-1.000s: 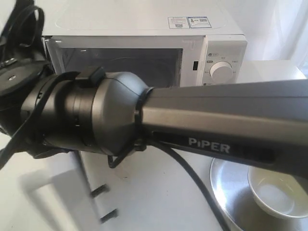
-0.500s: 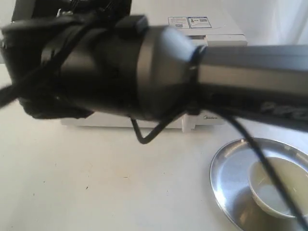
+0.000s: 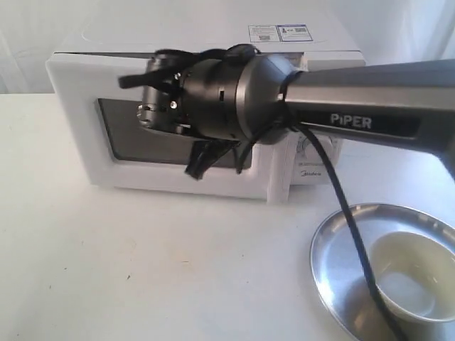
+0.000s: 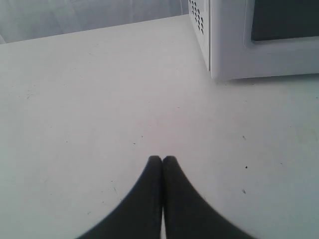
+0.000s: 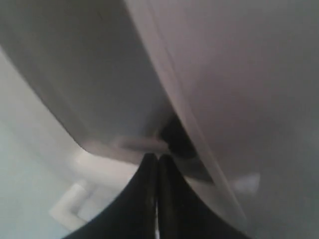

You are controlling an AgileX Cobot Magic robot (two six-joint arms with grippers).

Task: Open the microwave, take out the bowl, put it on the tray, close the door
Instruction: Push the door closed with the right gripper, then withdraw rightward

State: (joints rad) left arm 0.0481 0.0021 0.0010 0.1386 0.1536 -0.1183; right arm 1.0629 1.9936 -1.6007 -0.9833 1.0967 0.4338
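- Exterior view: the microwave [image 3: 213,28] stands at the back of the white table [image 3: 142,270]. Its door [image 3: 75,128] is slightly ajar, its right edge standing out from the front.
- The right arm [image 3: 370,106] reaches across from the right side. Its dark wrist is in front of the door's window and covers most of it. The fingers are not clear from this view.
- The tray [image 3: 334,263] lies on the table at the front right, apart from the microwave. The bowl [image 3: 405,284] sits upright inside the tray, toward its right part.
- A black cable [image 3: 348,220] hangs down from the arm and passes in front of the tray.
- Left wrist view: the left gripper [image 4: 162,162] has its two fingers pressed together with nothing between them. It is over a bare part of the table. One lower corner of the microwave, with small vent holes on its side wall, is near but apart from the gripper.
- Right wrist view: the right gripper [image 5: 157,162] also has its fingers together and holds nothing. The tips are very close to a white, blurred surface of the microwave. I cannot tell which part this is, or if they touch it.
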